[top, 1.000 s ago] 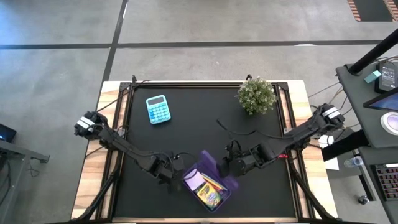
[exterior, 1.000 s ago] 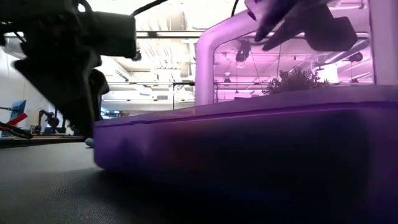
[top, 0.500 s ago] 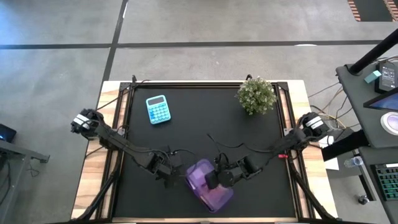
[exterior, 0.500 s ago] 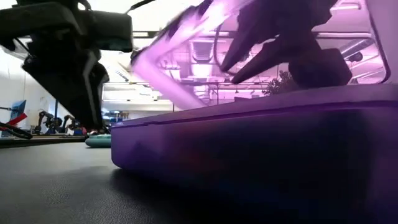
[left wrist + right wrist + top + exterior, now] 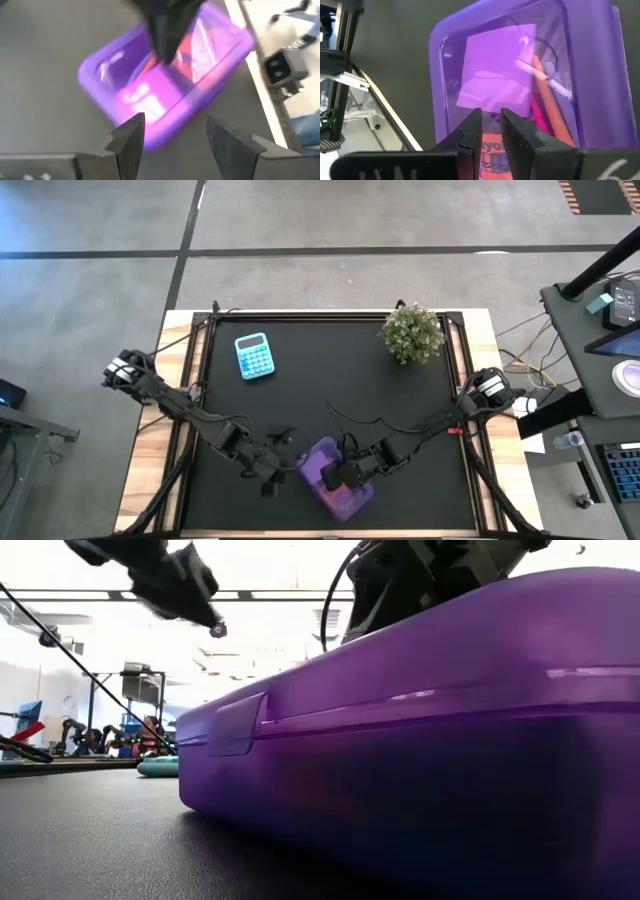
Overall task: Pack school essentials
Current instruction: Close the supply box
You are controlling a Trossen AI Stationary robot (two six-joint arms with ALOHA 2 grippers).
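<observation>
**Right claw presses on the shut purple case**

Right gripper (image 5: 335,477), its fingers narrowed almost together and holding nothing, rests on the lid of the purple case (image 5: 335,475) near the bench's (image 5: 300,390) front edge. Left gripper (image 5: 272,473) hovers just beside the case, fingers spread and empty. Through the lid show the note pad (image 5: 495,82), crayon box (image 5: 492,150) and pens (image 5: 545,80). Near the back edge sit a potted plant (image 5: 412,333) and a blue calculator (image 5: 253,355).

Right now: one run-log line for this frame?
phase: lid closing | purple case: lid down, supplies inside | right gripper: on lid, fingers nearly shut | left gripper: open, beside case, empty | calculator: untouched
</observation>
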